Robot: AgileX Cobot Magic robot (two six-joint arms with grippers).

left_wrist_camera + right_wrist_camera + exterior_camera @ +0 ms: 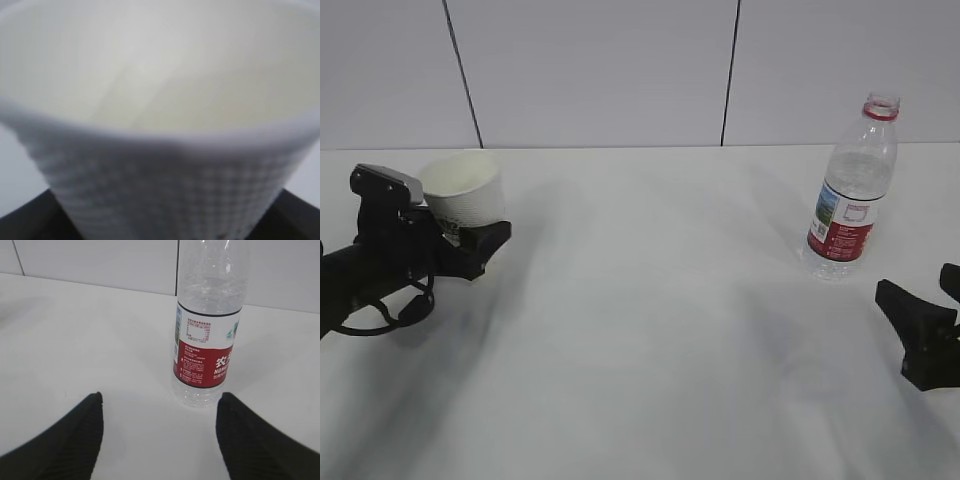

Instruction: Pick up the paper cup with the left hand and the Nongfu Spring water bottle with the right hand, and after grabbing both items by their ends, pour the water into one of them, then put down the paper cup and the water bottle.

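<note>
The white dimpled paper cup (463, 187) is held in my left gripper at the far left of the table, mouth open. My left gripper (480, 226) reaches in from the left, its black fingers against both sides of the cup's lower wall. In the left wrist view the paper cup (160, 100) fills the frame, and the left gripper (165, 222) shows only as dark fingers at the bottom corners. The Nongfu Spring water bottle (853, 190) stands uncapped at the right with clear water inside. My right gripper (918, 288) sits open just in front of it. In the right wrist view the bottle (207, 340) stands beyond the right gripper (161, 401), nearer its right finger.
The white table (650, 330) stretches between the two arms. A pale panelled wall (600, 70) with dark seams runs along its far edge, close behind the cup and the bottle.
</note>
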